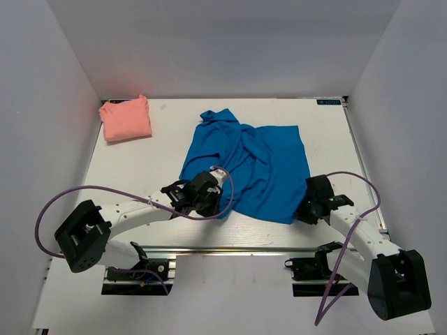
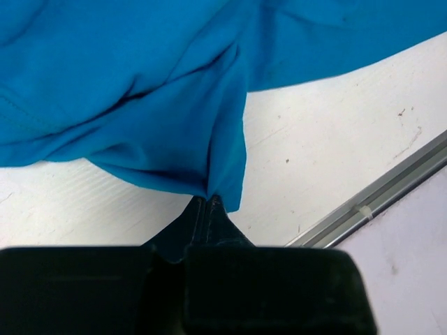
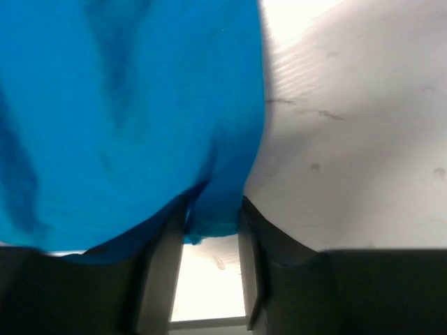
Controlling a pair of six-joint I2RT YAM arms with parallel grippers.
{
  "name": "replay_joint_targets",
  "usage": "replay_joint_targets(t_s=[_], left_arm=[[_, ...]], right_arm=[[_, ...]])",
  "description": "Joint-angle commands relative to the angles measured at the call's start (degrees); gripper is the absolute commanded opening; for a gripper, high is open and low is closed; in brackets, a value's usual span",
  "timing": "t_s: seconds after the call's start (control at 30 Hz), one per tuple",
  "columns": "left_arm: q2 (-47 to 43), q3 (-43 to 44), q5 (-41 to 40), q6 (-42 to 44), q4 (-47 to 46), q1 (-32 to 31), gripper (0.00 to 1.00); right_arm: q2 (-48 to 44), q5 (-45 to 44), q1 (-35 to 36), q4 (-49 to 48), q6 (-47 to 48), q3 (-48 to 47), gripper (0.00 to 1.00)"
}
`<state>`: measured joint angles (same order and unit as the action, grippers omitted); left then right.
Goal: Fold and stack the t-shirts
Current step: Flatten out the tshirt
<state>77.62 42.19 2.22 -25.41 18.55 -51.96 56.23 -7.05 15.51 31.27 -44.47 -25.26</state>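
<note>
The bright blue t-shirt lies rumpled and spread out in the middle of the table. The salmon pink t-shirt is a small folded bundle at the far left corner. My left gripper is at the blue shirt's near left corner. In the left wrist view it is shut on a pinch of the blue cloth. My right gripper is at the shirt's near right corner. In the right wrist view its jaws stand apart with the blue hem hanging between them.
A metal rail runs along the table's near edge and also shows in the left wrist view. White walls enclose the table on three sides. A purple cable loops over the left arm.
</note>
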Motion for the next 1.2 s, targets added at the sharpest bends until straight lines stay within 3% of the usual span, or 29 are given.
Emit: replay_joint_targets(t_s=[0.0, 0.1, 0.33, 0.8, 0.93, 1.03, 1.17], left_arm=[[-3.7, 3.7, -0.3, 0.8, 3.2, -0.2, 0.00], [-6.4, 5.6, -3.2, 1.4, 5.6, -0.2, 0.00], [-13.3, 15.3, -14.9, 1.9, 9.3, -0.2, 0.00], [-11.5, 43.4, -52.2, 0.9, 24.6, 0.8, 0.00], [-14.5, 44.6, -61.5, 4.1, 22.4, 0.8, 0.00], [-16.4, 45.3, -61.6, 11.2, 17.1, 0.8, 0.00], [-17.0, 48.4, -55.8, 21.1, 9.2, 0.8, 0.00]], right_arm=[[0.4, 4.8, 0.1, -5.2, 0.6, 1.1, 0.00], [-1.9, 5.2, 0.2, -5.2, 1.8, -1.0, 0.00], [-12.1, -3.9, 0.1, -4.3, 5.3, -10.9, 0.00], [-13.2, -32.1, 0.0, -2.2, 13.7, -40.9, 0.00], [-14.3, -40.3, 0.0, -4.4, 15.5, -44.3, 0.00], [-13.5, -41.6, 0.1, -5.9, 19.9, -48.5, 0.00], [-11.2, -34.7, 0.2, -8.0, 26.9, -56.6, 0.00]])
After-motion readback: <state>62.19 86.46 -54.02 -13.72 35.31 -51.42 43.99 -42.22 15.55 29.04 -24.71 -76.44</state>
